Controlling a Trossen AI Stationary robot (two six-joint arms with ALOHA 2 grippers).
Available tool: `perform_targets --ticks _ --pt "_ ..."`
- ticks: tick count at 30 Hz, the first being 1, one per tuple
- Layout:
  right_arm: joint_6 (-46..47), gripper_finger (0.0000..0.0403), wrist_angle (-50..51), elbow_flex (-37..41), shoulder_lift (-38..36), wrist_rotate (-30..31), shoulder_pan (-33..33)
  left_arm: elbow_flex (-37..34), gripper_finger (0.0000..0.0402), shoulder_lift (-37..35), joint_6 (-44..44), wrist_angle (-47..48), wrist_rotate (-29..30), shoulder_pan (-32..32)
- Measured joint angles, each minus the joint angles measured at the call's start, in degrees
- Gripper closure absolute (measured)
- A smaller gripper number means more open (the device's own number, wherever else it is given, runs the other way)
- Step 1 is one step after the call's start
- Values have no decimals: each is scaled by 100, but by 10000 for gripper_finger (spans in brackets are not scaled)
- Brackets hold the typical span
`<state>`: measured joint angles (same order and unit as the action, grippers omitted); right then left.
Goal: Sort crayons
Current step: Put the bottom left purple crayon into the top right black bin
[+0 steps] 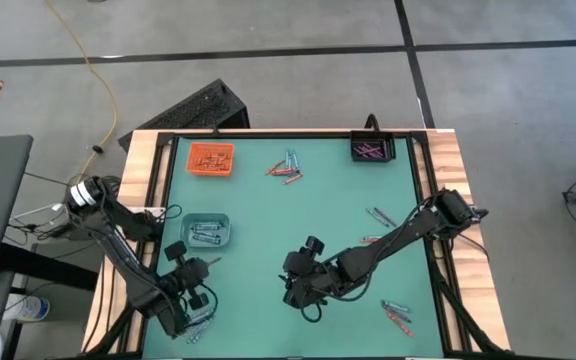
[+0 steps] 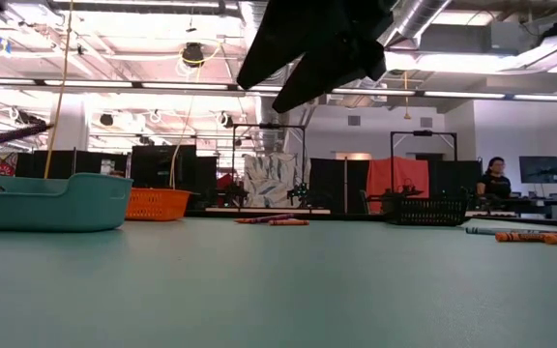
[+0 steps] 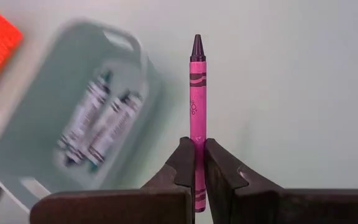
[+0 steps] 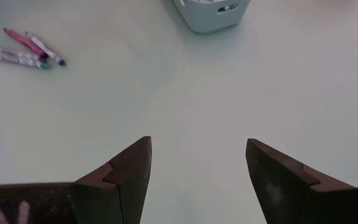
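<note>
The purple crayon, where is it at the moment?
The purple crayon is pinched in the left gripper, near the table's front left in the high view, close to the pale teal tray holding blue-grey crayons.

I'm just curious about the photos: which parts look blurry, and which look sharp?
Left wrist view: the purple crayon in the left gripper is sharp, the pale tray smeared. Low view: a dark arm blurs overhead against bright ceiling lights.

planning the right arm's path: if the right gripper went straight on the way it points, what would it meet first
Mostly bare mat ahead of the open right gripper. The first thing roughly in line looks like the grey tray, though depth is hard to judge; the loose crayons lie off to one side.
</note>
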<state>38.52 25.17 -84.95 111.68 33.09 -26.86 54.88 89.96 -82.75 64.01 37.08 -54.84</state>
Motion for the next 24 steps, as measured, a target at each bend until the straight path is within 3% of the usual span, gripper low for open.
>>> perform_targets --ticks 12,21,24 --pt "-339 148 -178 0 13 -30 16 11 401 -344 1059 -63 834 438" --pt "-1336 148 526 0 13 -127 -52 11 401 -344 2280 -66 796 1221" --pt "-1074 148 722 0 14 -179 -39 11 401 -391 2821 -55 654 1572"
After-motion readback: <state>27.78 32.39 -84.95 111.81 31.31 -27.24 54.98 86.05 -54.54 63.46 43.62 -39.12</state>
